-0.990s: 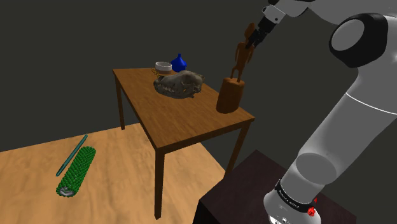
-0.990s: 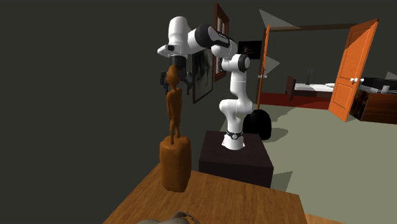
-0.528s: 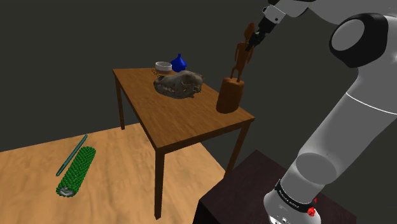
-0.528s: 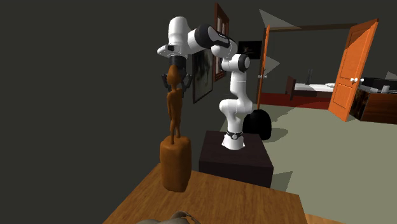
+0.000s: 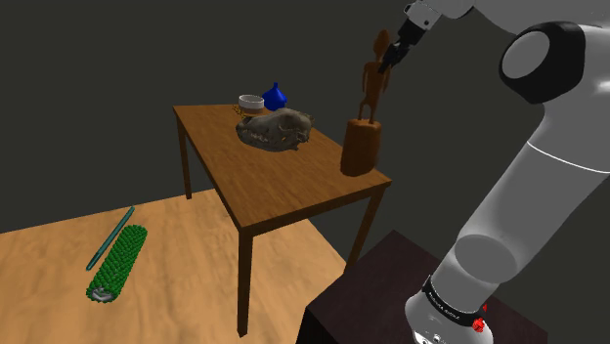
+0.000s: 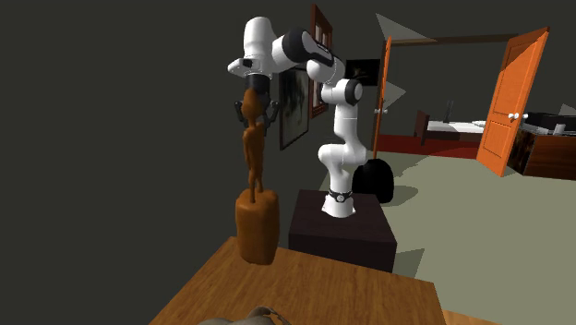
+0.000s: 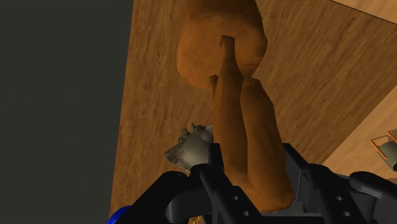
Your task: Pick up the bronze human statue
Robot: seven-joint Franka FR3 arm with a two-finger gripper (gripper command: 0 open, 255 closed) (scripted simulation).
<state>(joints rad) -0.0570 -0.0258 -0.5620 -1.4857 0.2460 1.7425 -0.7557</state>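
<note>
While your gripper [image 7: 251, 175] pinches the head end of the brown human statue [image 7: 245, 121] between its two black fingers [image 7: 213, 178], the grasp itself looks made: in the wrist view each finger presses a side of the figure's upper body, and the legs run away from the hand to the rounded base [image 7: 219, 44].

From the shoulder view the gripper [image 5: 389, 54] sits at the top of the statue [image 5: 370, 93], which stands upright. Its base [image 5: 362, 149] is over the table [image 5: 283, 186] corner nearest the stand [image 5: 371, 293]. You cannot tell from these views whether the base has cleared the tabletop or rests on it; the second exterior view shows the base [image 6: 257, 226] against that same corner of the table [image 6: 323, 291] with no plain gap under it. So judge the task as grasp done, lift barely begun or not yet begun. What is left is a straight rise until the base hangs clearly free of the wood.

Further along the table, near its middle, lies a grey animal skull [image 5: 276, 129], well apart from the statue. At the far corner stand a blue vase [image 5: 275, 96] and a white bowl [image 5: 252, 102], just beside each other. Beside the table, on the floor, lie a green studded roll [image 5: 119, 262] and a thin teal rod [image 5: 109, 237].
</note>
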